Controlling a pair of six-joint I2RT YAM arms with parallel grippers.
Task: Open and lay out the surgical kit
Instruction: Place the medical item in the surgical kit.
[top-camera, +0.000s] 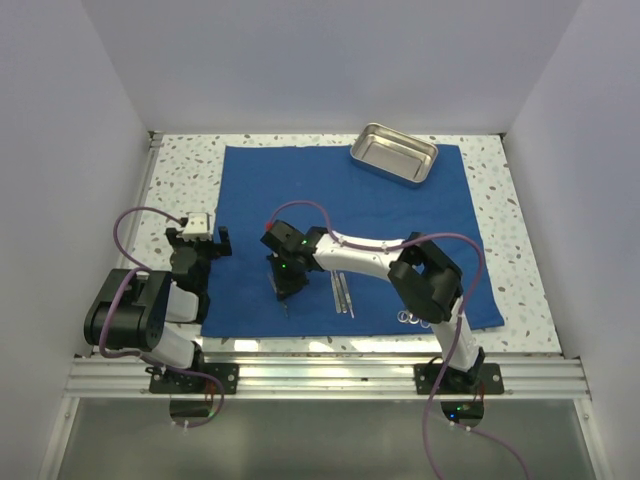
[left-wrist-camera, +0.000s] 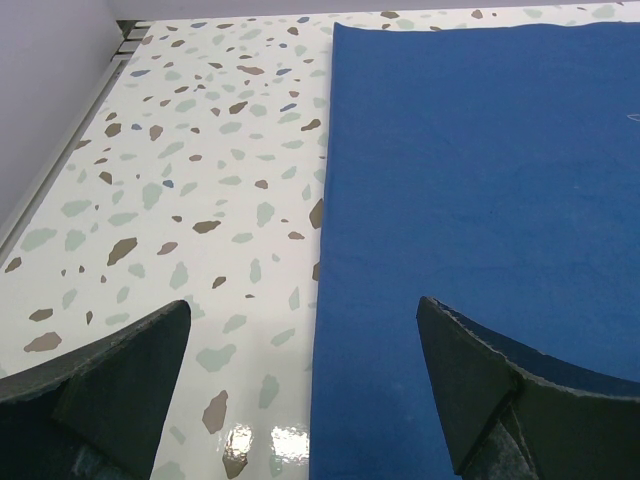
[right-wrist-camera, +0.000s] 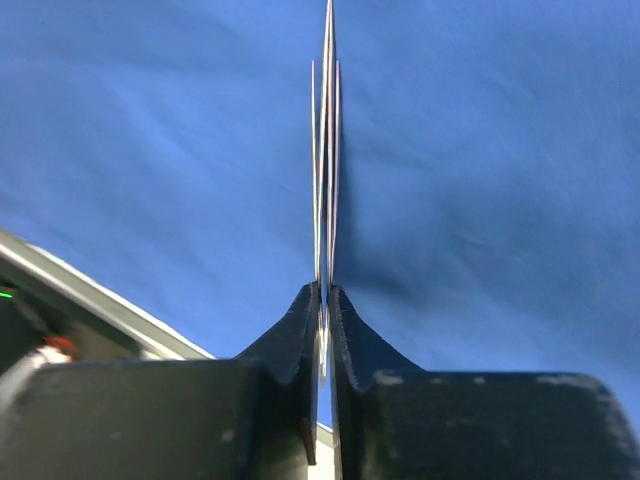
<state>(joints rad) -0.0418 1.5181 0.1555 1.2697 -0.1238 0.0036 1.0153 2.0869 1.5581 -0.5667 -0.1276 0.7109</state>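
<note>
The royal-blue cloth (top-camera: 400, 215) lies spread flat on the table; it also shows in the left wrist view (left-wrist-camera: 480, 180) and the right wrist view (right-wrist-camera: 480, 150). The steel tray (top-camera: 393, 154) sits on its far edge. My right gripper (top-camera: 284, 288) is shut on thin steel tweezers (right-wrist-camera: 326, 150), held over the cloth's near-left part, tips pointing away. Other steel tweezers (top-camera: 342, 294) and ring-handled forceps (top-camera: 410, 318) lie on the cloth's near edge. My left gripper (top-camera: 200, 240) is open and empty over the cloth's left edge (left-wrist-camera: 325, 300).
The terrazzo table (left-wrist-camera: 200, 170) is bare left of the cloth. White walls close in the left, back and right. An aluminium rail (top-camera: 330, 375) runs along the near edge; it shows in the right wrist view (right-wrist-camera: 100, 300).
</note>
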